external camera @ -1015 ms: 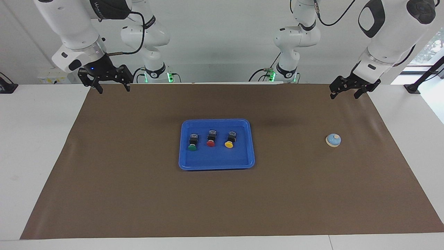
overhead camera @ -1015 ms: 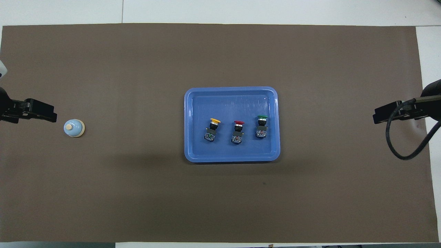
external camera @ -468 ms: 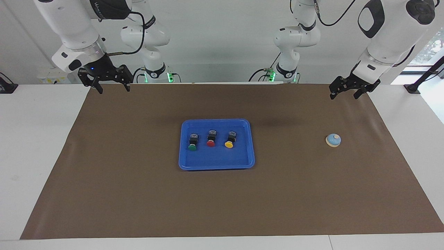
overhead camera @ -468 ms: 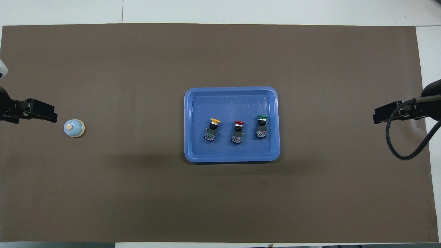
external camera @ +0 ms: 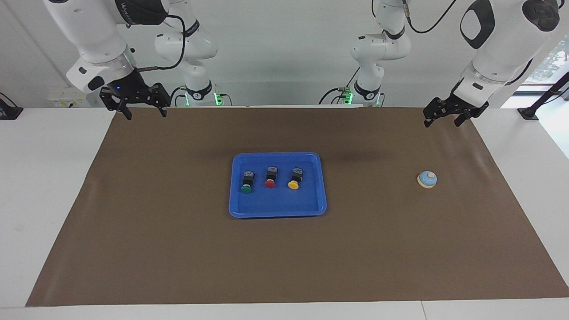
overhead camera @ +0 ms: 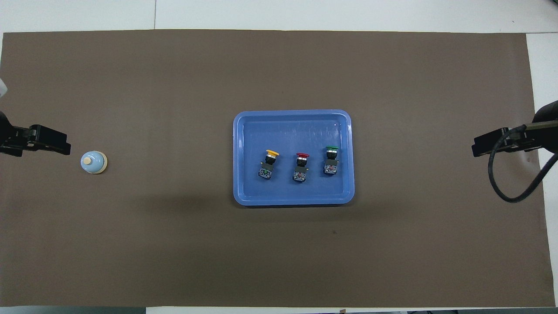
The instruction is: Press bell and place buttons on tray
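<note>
The blue tray [external camera: 278, 205] [overhead camera: 292, 114] lies mid-mat. In it lie three buttons in a row: green [external camera: 246, 182] [overhead camera: 331, 160], red [external camera: 270, 177] [overhead camera: 301, 166] and yellow [external camera: 294, 178] [overhead camera: 268, 163]. The light-blue bell [external camera: 427, 179] [overhead camera: 93, 162] sits alone on the mat toward the left arm's end. My left gripper [external camera: 442, 122] [overhead camera: 47, 146] hangs open and empty over the mat's edge at that end, apart from the bell. My right gripper [external camera: 146, 114] [overhead camera: 491, 146] hangs open and empty over the mat's edge at the right arm's end.
A brown mat [external camera: 178, 249] covers most of the white table [external camera: 44, 178]. A black cable [overhead camera: 510, 194] loops down from the right arm over the mat's edge.
The left gripper has not moved. The right arm, tray, buttons and bell have not moved.
</note>
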